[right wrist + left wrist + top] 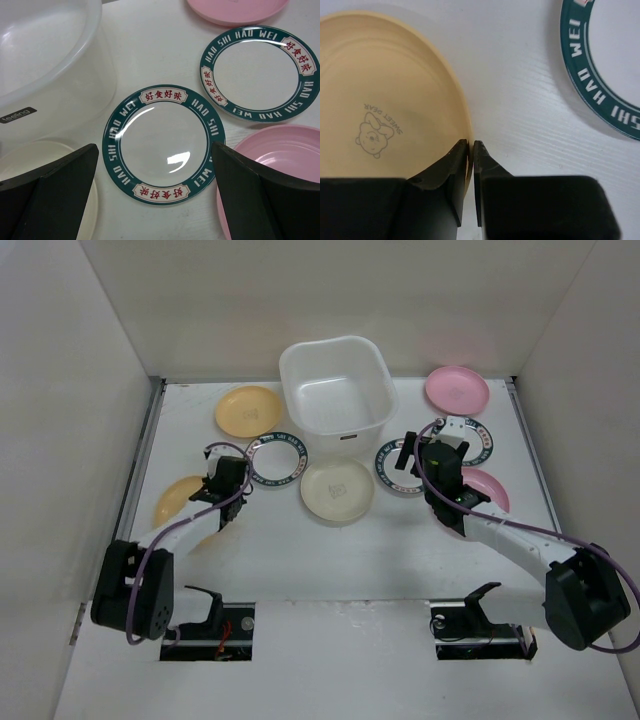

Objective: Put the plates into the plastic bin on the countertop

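My left gripper point(471, 145) is clenched on the rim of the near yellow-orange plate point(380, 90). The plate's edge sits in the thin slit between the two black fingers. That plate carries a small bear print with the words "SWEET BEAR". It lies at the left front of the countertop point(350, 560), just beside a teal-rimmed plate point(600, 95).

From above I see the plastic bin point(330, 345) upright at the back middle. The other yellow-orange plate point(250, 410) lies to its left, and a cream plate point(337, 490) sits in front of it.

My right gripper point(154, 147) is released, its fingers spread wide. It hangs over the second teal-rimmed plate point(165, 120), which reads "HAO SHI HAO WEI" around its rim. The fingers do not touch it. This plate lies flat just beside the bin's front wall, where the dark label point(17, 115) shows.

A third teal-rimmed plate point(257, 75) lies near it on the far side from the bin, apart from it. The near pink plate point(280, 150) lies by the right finger, and the far pink plate point(235, 10) lies at the back.
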Controlling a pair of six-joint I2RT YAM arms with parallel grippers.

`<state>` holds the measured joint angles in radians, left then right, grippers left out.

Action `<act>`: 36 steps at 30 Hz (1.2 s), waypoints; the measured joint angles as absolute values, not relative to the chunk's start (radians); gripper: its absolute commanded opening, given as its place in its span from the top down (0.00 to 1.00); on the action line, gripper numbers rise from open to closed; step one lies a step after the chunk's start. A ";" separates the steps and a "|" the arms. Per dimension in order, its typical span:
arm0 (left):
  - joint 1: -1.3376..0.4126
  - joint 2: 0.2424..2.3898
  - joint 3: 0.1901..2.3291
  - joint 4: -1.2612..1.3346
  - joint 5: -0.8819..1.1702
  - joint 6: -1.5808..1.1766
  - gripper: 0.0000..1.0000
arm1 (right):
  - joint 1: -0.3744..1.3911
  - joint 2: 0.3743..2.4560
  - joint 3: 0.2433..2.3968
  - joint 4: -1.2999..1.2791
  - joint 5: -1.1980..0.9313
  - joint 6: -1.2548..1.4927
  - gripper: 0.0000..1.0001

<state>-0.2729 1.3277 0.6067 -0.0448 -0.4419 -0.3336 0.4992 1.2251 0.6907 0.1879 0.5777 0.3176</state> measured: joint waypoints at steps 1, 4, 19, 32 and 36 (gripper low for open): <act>-0.273 1.295 0.607 -0.057 -0.442 -0.337 0.96 | 0.499 1.225 0.691 0.188 0.578 0.318 0.00; -0.273 1.196 0.614 -0.092 -0.446 -0.347 0.96 | 0.499 1.225 0.691 0.188 0.577 0.318 0.00; -0.498 1.464 1.303 -0.232 -0.445 -0.139 0.96 | 0.524 1.191 0.690 0.186 0.579 0.331 0.00; -0.632 1.990 1.969 -0.301 -0.159 0.291 0.95 | 0.577 1.209 0.680 0.164 0.576 0.405 0.00; -0.630 2.101 2.055 -0.313 -0.044 0.390 0.95 | 0.590 1.213 0.664 0.155 0.566 0.433 0.00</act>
